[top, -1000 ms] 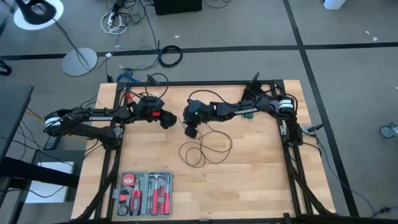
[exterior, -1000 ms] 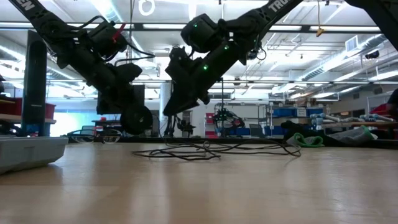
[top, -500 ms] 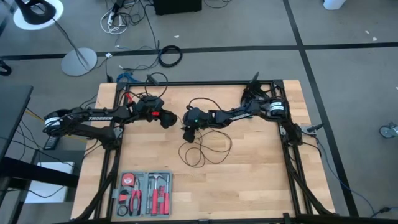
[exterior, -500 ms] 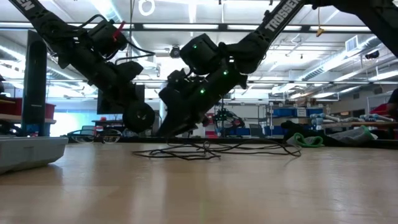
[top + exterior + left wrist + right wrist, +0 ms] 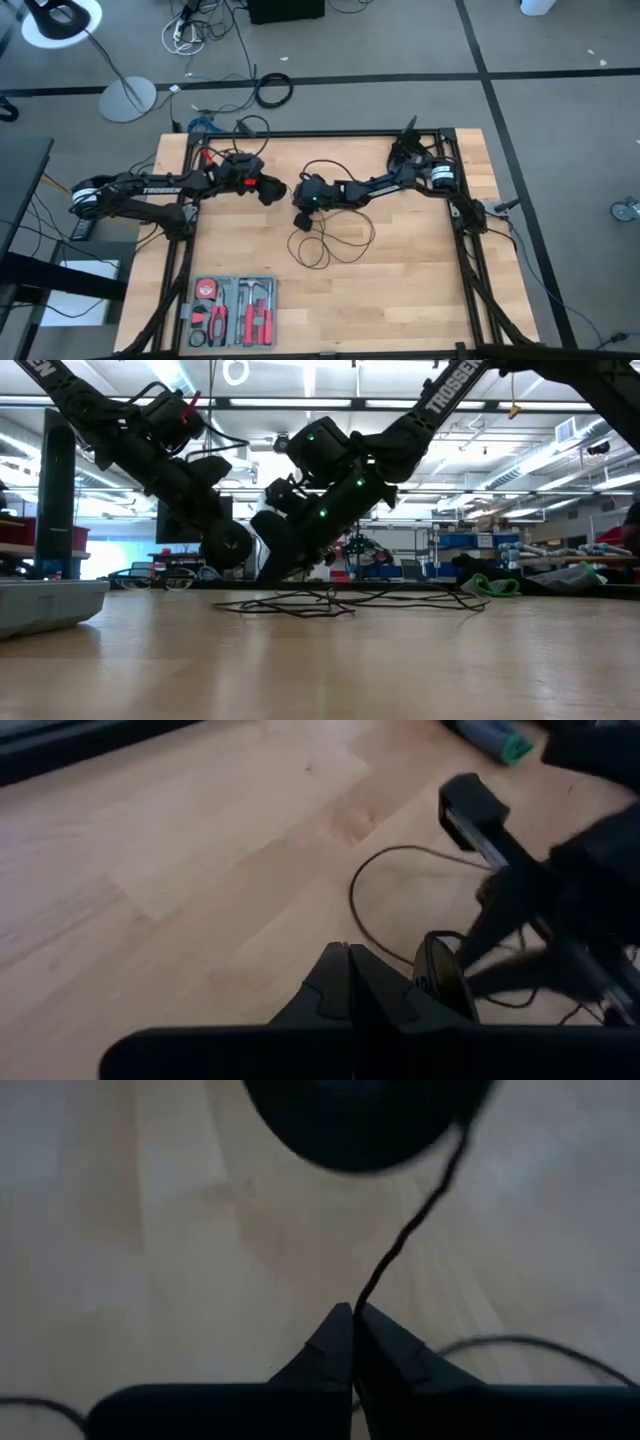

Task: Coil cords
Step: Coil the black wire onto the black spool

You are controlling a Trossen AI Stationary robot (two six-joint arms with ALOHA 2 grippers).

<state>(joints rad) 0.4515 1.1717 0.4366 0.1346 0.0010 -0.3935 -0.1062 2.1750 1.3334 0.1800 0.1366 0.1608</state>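
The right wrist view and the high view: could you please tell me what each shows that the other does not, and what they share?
Only the right wrist view shows the right gripper shut on the thin black cord, which runs up to the round puck. Only the high view shows the left gripper near the table's middle, the cord's loops on the table, and the tool tray at the near left corner. Both share the cord and the wooden tabletop.

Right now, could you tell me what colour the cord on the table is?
The cord is black, clearest in the high view against the light wood table.
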